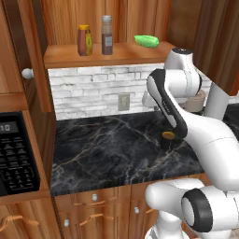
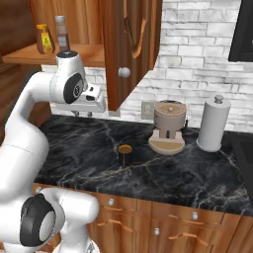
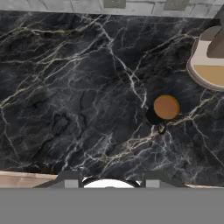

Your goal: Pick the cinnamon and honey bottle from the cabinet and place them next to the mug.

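Note:
The honey bottle (image 1: pixel 84 40) (image 2: pixel 44 39) and the taller cinnamon (image 1: pixel 107 35) (image 2: pixel 62 33) stand side by side on the shelf of the open cabinet (image 1: pixel 112 55) (image 2: pixel 29 55). On the black marble counter sits the mug (image 1: pixel 167 139) (image 2: pixel 125 154) (image 3: pixel 165 108). My gripper (image 2: pixel 82 114) hangs above the counter, below the shelf and to the left of the mug, pointing down. It is open with nothing in it. In the left base view my own arm hides most of the hand.
A green item (image 1: pixel 146 41) lies on the shelf's right end. A beige coffee machine (image 2: pixel 169 126) (image 3: pixel 210 61) and a paper towel roll (image 2: pixel 213 123) stand right of the mug. The open cabinet door (image 2: pixel 131 49) hangs beside my hand. A microwave (image 1: pixel 16 154) is at far left.

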